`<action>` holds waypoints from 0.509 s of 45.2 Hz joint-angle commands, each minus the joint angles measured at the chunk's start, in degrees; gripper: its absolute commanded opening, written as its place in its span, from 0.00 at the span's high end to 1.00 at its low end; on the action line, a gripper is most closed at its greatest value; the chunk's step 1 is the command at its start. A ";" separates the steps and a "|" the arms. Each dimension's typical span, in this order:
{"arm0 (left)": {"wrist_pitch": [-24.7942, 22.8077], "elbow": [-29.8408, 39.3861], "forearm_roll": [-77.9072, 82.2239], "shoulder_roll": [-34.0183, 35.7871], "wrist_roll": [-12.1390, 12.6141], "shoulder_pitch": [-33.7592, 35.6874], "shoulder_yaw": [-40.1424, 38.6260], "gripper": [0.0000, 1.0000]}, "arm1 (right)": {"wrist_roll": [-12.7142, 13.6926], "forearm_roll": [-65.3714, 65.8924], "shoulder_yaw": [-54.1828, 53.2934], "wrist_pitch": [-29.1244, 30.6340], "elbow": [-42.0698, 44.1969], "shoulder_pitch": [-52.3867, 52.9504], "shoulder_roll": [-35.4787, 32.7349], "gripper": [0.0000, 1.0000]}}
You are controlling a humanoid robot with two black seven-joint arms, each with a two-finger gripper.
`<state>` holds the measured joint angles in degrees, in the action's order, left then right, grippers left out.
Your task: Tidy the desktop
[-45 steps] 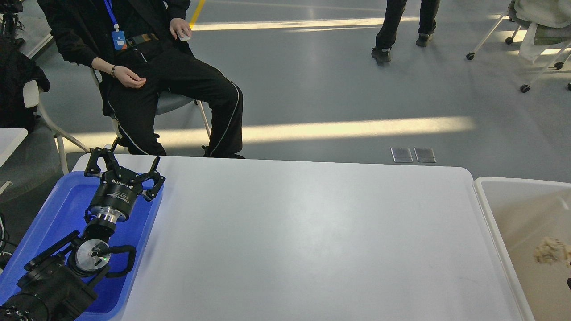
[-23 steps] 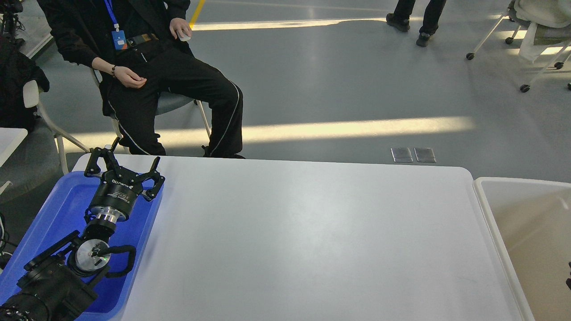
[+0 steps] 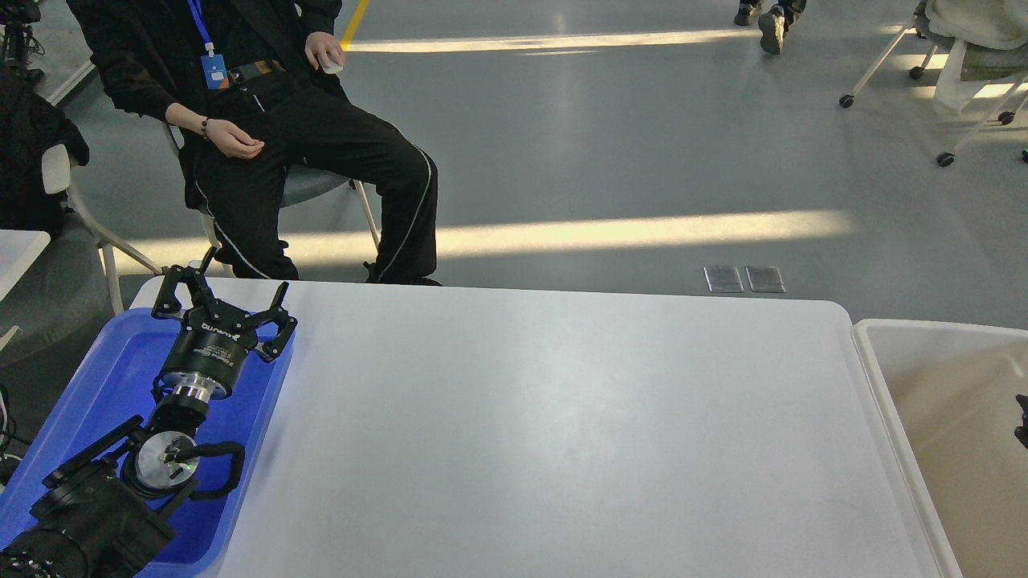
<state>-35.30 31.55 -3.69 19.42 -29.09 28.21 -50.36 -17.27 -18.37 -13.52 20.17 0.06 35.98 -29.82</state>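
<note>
Filling most of the view from the robot's head is the desktop (image 3: pixel 546 433), a wide, plain white tabletop with rounded corners that runs from the near edge of the scene out toward a grey floor (image 3: pixel 626 144).

At the near left, the robot's left arm reaches in over a blue tray (image 3: pixel 120 361) that lies on the left end of the desktop. The left gripper (image 3: pixel 221 301) sits above the tray's far right corner with its two black fingers spread wide apart and nothing between them.

Just beside the right end of the desktop stands an off-white bin (image 3: pixel 940 401), its inside a pale tan. At the far right edge of the view, over the bin, a small dark part pokes in (probably the tip of the right gripper (image 3: pixel 1022 417), but too little of it shows to tell whether its fingers are released or clenched).

Beyond the far left corner of the desktop a person in black clothes (image 3: pixel 265 120) sits on a chair, wearing a blue lanyard with a badge. Bands of sunlight cross the floor, and the wheeled legs of other chairs (image 3: pixel 956 88) show at the far right.
</note>
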 commanded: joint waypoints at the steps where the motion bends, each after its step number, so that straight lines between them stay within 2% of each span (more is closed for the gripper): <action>1: 0.06 0.00 0.00 0.00 -0.01 0.00 0.00 0.00 | -0.04 0.36 -10.20 17.60 -0.50 1.81 -2.97 0.00; 6: 0.06 0.00 0.00 0.00 -0.01 0.00 0.00 0.00 | -0.04 0.36 -12.05 24.20 -2.16 1.90 -3.05 0.00; 9: -0.03 0.00 0.00 0.00 -0.01 0.00 0.00 0.00 | -0.04 0.79 -11.09 24.83 -6.54 1.90 -3.23 0.00; 12: -0.03 0.00 0.00 0.00 -0.01 0.00 0.00 0.00 | -0.04 0.62 -11.61 24.83 -14.79 1.38 -4.63 0.00; 17: -0.03 0.00 0.00 0.00 -0.01 0.00 0.00 0.00 | -0.13 0.36 -11.88 24.83 -33.95 0.15 -11.57 0.00; 20: -0.03 0.00 0.00 0.00 0.08 0.00 0.00 0.00 | -0.13 0.27 -13.02 20.89 -41.78 0.23 -12.63 0.00; 23: -0.03 0.00 0.00 0.00 -0.01 0.00 0.00 0.00 | -0.22 0.70 -16.61 14.48 -44.09 0.15 -12.55 0.00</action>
<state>-35.30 31.55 -3.69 19.43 -29.07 28.21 -50.36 -17.36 -18.04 -24.51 41.19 -23.14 36.73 -37.73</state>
